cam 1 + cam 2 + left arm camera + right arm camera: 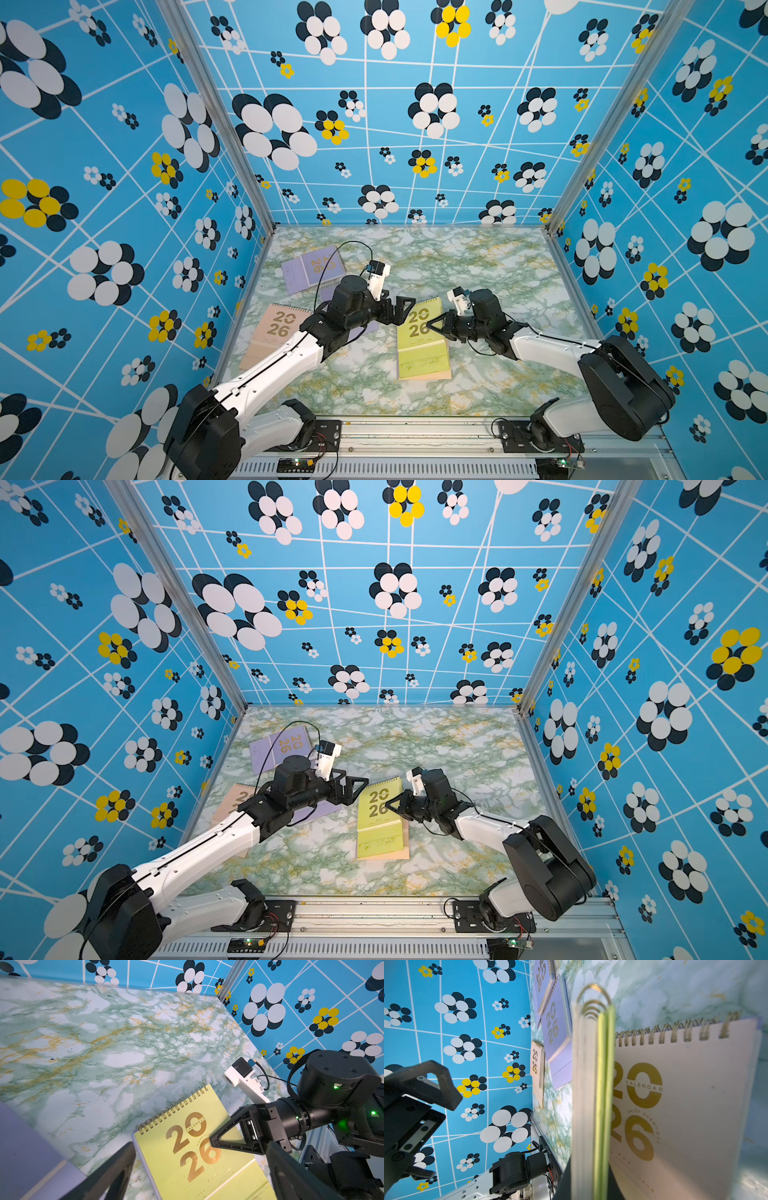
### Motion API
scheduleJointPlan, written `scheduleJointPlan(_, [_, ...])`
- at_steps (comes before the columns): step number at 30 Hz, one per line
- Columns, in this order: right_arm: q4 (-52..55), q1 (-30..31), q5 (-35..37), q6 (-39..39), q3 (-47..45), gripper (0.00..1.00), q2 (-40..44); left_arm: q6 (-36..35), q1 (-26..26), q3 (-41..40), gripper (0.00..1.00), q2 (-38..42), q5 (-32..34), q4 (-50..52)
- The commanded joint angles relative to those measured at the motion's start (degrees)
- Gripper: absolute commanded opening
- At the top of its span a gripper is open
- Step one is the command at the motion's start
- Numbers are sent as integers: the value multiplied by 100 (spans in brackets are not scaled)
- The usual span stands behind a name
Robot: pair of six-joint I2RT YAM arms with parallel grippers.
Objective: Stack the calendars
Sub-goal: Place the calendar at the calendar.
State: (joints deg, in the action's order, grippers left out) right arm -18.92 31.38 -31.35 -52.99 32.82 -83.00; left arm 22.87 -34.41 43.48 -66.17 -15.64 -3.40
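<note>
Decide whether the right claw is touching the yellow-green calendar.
Touching. The right wrist view shows the yellow-green calendar edge-on, its pages pinched inside the shut right claw.

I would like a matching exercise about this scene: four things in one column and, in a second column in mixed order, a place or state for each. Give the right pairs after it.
Things
1. left gripper
2. right gripper
3. yellow-green spiral-bound calendar
4. peach-pink spiral-bound calendar with its gold cover in view

Places or states
A. shut on the yellow-green calendar's edge
B. middle of the marble-patterned table
C. open, holding nothing
D. near the table's left edge, partly under the left arm

Pairs: 1-C, 2-A, 3-B, 4-D
</note>
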Motion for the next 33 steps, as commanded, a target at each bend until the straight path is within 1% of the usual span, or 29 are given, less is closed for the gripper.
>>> scheduleJointPlan(1, [163,53,156,9,-91,14,38,-17,80,-59,99,92,-107,-117])
scheduleJointPlan(14, [344,53,274,70,-100,27,135,-4,89,-41,99,84,-141,-134])
scheduleJointPlan(20, [633,53,383,206,-39,29,223,-2,92,-42,100,87,-141,-133])
scheduleJointPlan(25, [1094,52,570,402,67,32,333,-9,84,-51,99,96,-149,-122])
scheduleJointPlan(28, [1368,53,689,529,152,32,372,-9,84,-59,99,120,-142,-108])
scheduleJointPlan(33, [1447,53,760,544,187,31,322,-2,94,-81,99,127,-141,-117])
